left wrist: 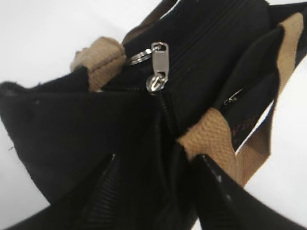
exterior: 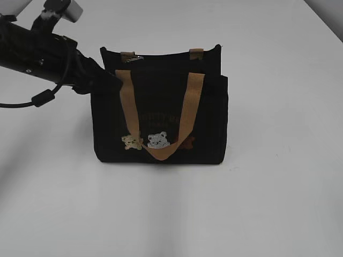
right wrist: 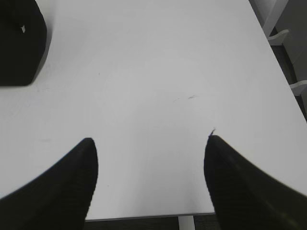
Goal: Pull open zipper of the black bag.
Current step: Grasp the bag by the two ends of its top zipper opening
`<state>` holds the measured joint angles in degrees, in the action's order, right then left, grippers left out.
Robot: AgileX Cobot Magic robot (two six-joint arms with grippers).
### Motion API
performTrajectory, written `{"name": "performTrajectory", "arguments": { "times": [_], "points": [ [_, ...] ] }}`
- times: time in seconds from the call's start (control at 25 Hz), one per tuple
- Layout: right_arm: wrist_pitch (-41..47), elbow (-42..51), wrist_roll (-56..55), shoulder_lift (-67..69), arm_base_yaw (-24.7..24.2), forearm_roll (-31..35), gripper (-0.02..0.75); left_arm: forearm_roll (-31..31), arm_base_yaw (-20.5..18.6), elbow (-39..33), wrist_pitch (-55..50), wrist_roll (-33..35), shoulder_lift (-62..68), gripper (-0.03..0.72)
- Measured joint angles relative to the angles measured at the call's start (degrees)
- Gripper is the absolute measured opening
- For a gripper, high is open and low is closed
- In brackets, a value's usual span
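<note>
The zipper (left wrist: 158, 67) pull lies just beyond the left end effector (left wrist: 158, 177).

We see the bag (exterior: 161, 120) standing upright on the white desk (exterior: 268, 203), a small boxy black tote with tan webbing handles, the front one drooping over three little bear patches. Along its top edge runs the zipper (left wrist: 201, 43), a thin black line. Its silvery pull (left wrist: 158, 64) lies flat near the tan tab at the bag's left end.
</note>
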<state>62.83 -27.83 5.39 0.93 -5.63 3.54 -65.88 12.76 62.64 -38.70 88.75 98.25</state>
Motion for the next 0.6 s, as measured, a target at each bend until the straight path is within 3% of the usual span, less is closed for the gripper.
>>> {"name": "performTrajectory", "arguments": {
  "times": [0.2,0.4,0.6],
  "points": [
    [-0.1,0.0,0.1,0.0,0.0,3.8,0.541,0.4,1.8,-0.1,2.4,-0.4,0.0,0.067],
    [-3.8,-0.7,10.3,4.4,0.0,19.9,0.541,-0.1,1.8,-1.9,2.1,-2.2,-0.2,0.039],
    [-10.4,-4.4,33.4,14.2,0.0,46.0,0.541,-2.3,2.1,-4.5,5.0,-2.2,-1.1,0.039]
  ]
}}
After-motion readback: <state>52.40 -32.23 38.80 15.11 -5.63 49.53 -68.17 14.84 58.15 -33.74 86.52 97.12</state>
